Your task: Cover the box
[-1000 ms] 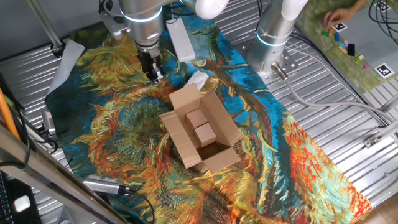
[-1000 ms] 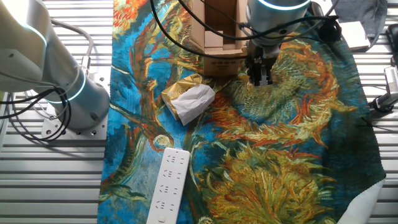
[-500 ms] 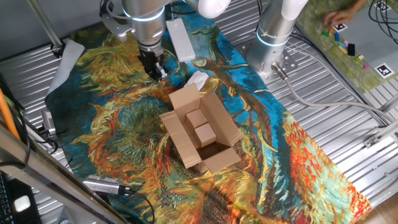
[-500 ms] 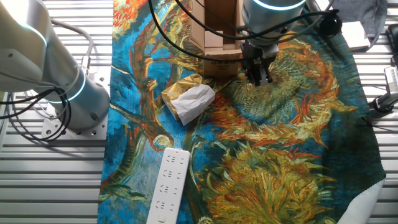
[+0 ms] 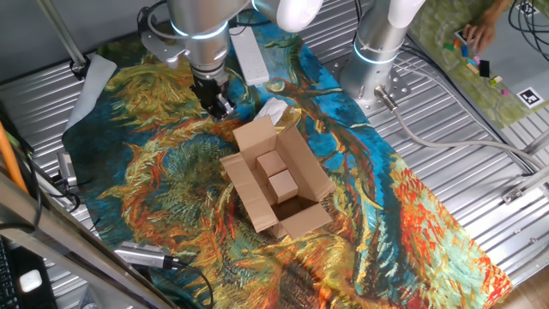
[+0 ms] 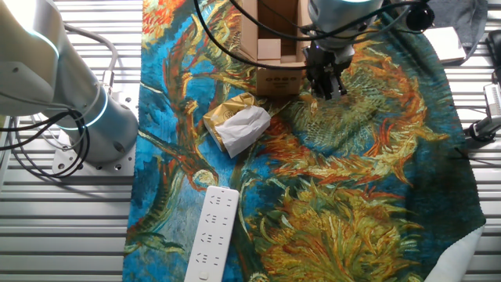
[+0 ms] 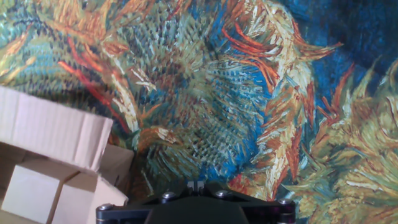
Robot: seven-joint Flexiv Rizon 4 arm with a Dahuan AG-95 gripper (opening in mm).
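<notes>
The brown cardboard box point(image 5: 283, 176) stands open on the painted cloth, its flaps spread outward and two small cardboard blocks point(image 5: 276, 176) inside. In the other fixed view the box point(image 6: 274, 47) is at the top edge. In the hand view the box's flap point(image 7: 53, 130) fills the lower left. My gripper point(image 5: 221, 106) hangs over the cloth just beyond the box's far-left corner, fingers together and empty. It shows beside the box front in the other fixed view point(image 6: 324, 83), and its tips show at the bottom of the hand view point(image 7: 196, 185).
Crumpled white paper point(image 5: 273, 109) lies by the box's far flap, also seen in the other fixed view point(image 6: 239, 127). A white power strip point(image 6: 211, 235) lies on the cloth. A second arm's base point(image 5: 377, 43) stands at the back right. Metal slats surround the cloth.
My gripper has moved a short way toward the box, staying shut. The box and paper have not moved.
</notes>
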